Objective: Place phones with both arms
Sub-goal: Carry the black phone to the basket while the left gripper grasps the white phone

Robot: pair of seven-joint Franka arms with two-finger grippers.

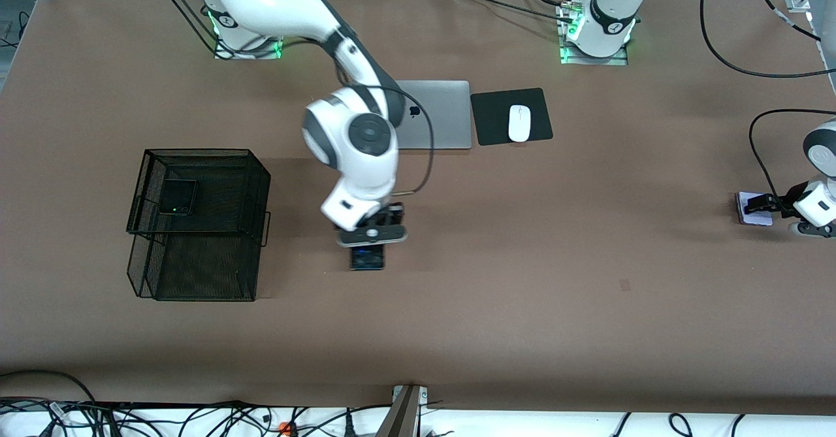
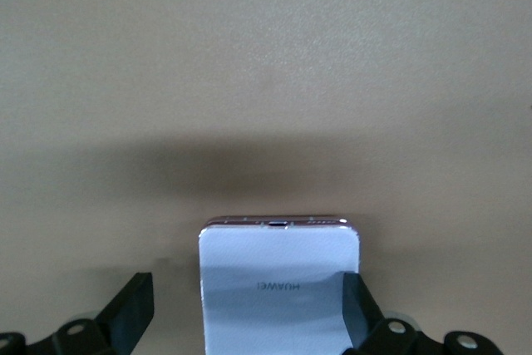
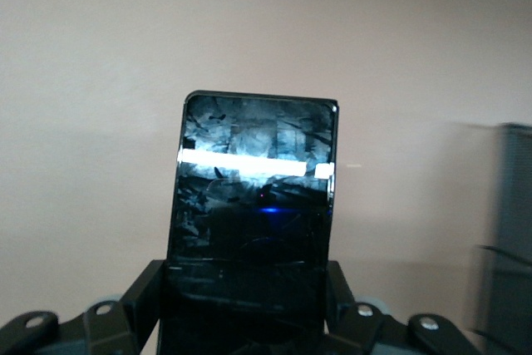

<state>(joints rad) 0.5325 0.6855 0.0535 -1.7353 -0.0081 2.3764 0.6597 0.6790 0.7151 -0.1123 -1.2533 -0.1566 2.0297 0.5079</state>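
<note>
Our right gripper point(image 1: 369, 240) clamps the slab point(image 1: 367, 256) across its width, long axis pointing crosswise to the direction of the basket point(image 1: 196, 228); our left gripper point(image 1: 777, 205) straddles the white phone point(image 1: 752, 209), jaws wide.

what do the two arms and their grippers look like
Both are glossy white jointed arms with grey-black joint bands and round grey caps, trailing black cables. Bases glow green. The right gripper and left gripper are black, with two flat fingers.
</note>
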